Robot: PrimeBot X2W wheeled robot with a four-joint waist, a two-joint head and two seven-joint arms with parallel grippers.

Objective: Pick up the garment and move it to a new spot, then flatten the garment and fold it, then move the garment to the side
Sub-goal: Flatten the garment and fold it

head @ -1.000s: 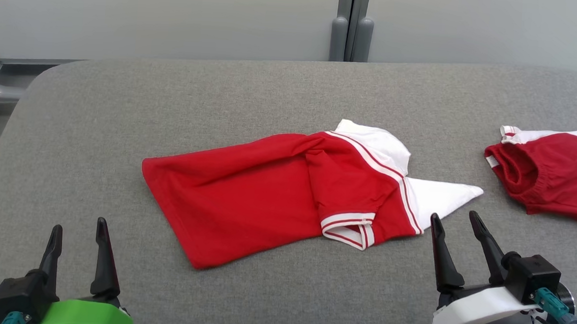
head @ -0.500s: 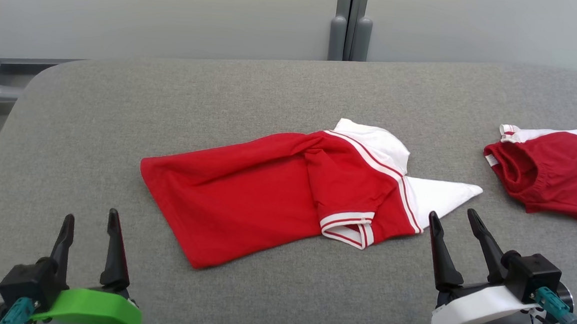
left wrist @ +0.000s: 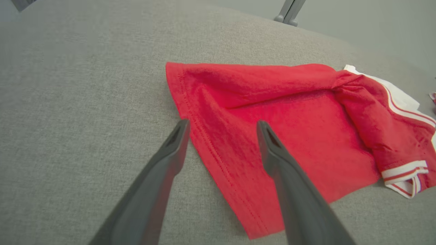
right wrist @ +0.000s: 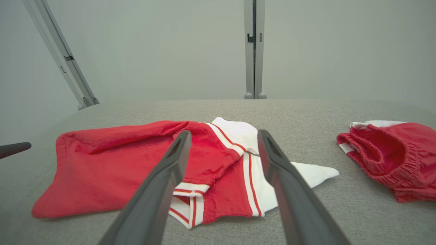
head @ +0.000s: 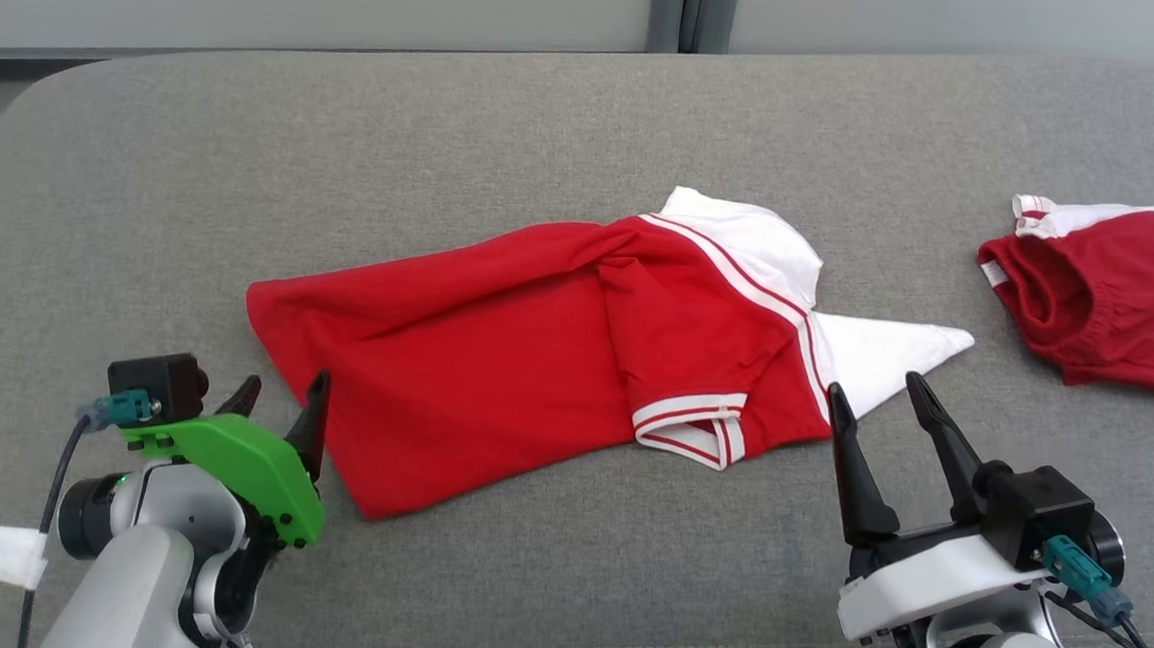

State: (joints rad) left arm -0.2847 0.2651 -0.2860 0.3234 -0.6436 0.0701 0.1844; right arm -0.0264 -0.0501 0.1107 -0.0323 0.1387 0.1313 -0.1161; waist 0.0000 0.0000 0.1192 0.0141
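A red shirt with a white collar and red-striped white trim, the garment (head: 536, 342), lies crumpled in the middle of the grey padded surface (head: 449, 126). One sleeve is folded over its body. My left gripper (head: 282, 401) stands open just left of the hem's near corner; in the left wrist view its fingers straddle the garment's hem (left wrist: 211, 149), one over bare cloth surface, one over red fabric. My right gripper (head: 877, 408) is open, near the white collar point, nothing between its fingers. The right wrist view shows the garment (right wrist: 119, 163) spread low ahead.
A second red piece with an elastic waistband and white trim (head: 1110, 296) lies at the right edge of the surface, also in the right wrist view (right wrist: 391, 156). A pale wall with a grey post (head: 681, 10) stands behind. Bare grey surface surrounds the garment.
My left arm has swung forward and turned inward, bringing its fingers to the garment's hem. The head camera has tilted down, shifting the whole scene. The right gripper has barely moved.
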